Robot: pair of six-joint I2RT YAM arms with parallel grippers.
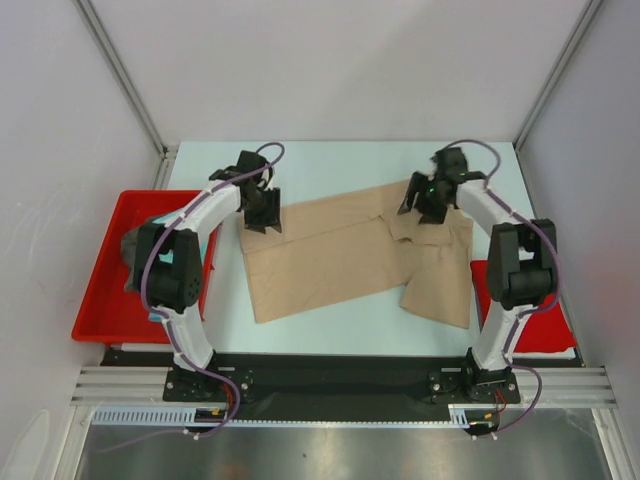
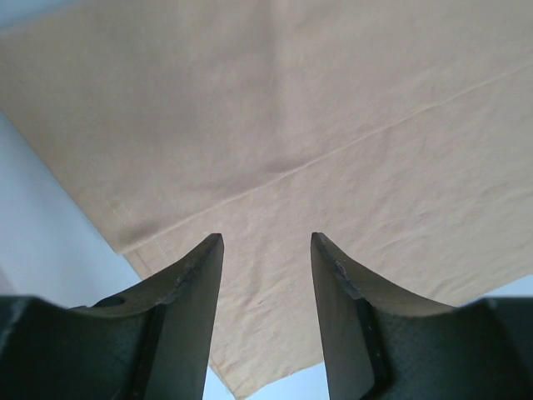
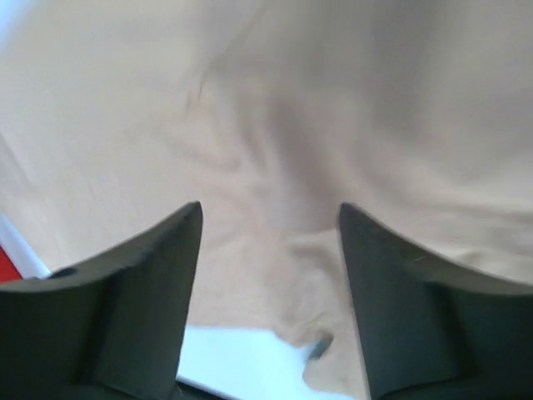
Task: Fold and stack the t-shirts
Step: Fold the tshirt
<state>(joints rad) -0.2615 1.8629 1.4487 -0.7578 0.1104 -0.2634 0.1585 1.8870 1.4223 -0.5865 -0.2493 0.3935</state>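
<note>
Bases of both arms nearest, flanked by a red tray on the left, with a dark grey t-shirt bunched in it and partly hidden by the left arm, and a flat red mat on the right. Farther in, across the pale table, the tan trousers: mostly flat, right portion doubled over and rumpled, one flap just beside the mat. At its far edge, left gripper poised low over the far-left corner, jaws parted, nothing between them, only a seam line and hem beneath. Right gripper above the creased far-right part, jaws spread wide, likewise empty. Probably light and limp cloth, prone to drag and wrinkle rather than hold a shape, with no stiffness to push against. Best pinched at hemmed corners or along a seam for a thicker bite, both far corners lifted together for a square fold.
</note>
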